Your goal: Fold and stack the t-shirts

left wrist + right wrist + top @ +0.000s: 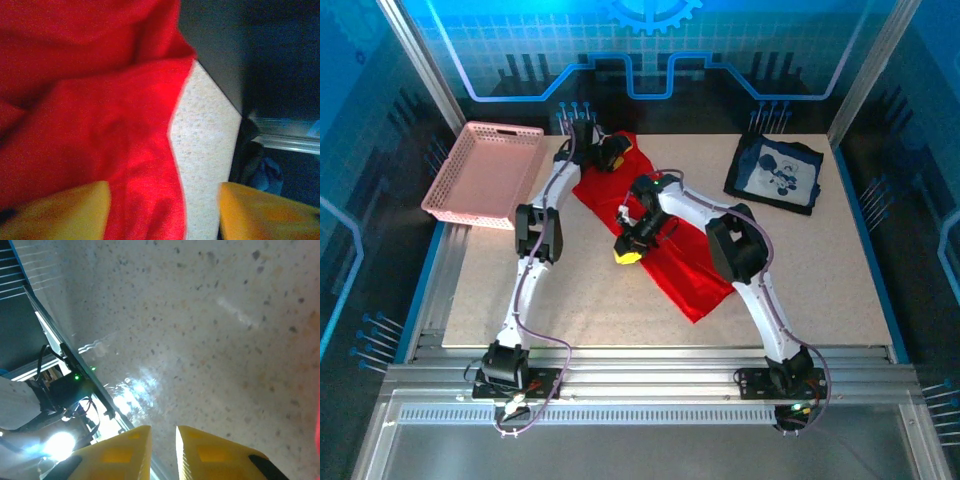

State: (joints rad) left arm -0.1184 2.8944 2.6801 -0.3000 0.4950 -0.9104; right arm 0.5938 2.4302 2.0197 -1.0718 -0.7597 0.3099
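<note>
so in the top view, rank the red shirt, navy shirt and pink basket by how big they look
1. red shirt
2. pink basket
3. navy shirt

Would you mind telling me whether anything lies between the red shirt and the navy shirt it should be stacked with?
No object does: bare table separates the red shirt from the navy shirt. The right arm itself reaches over that stretch. The basket sits far left.
</note>
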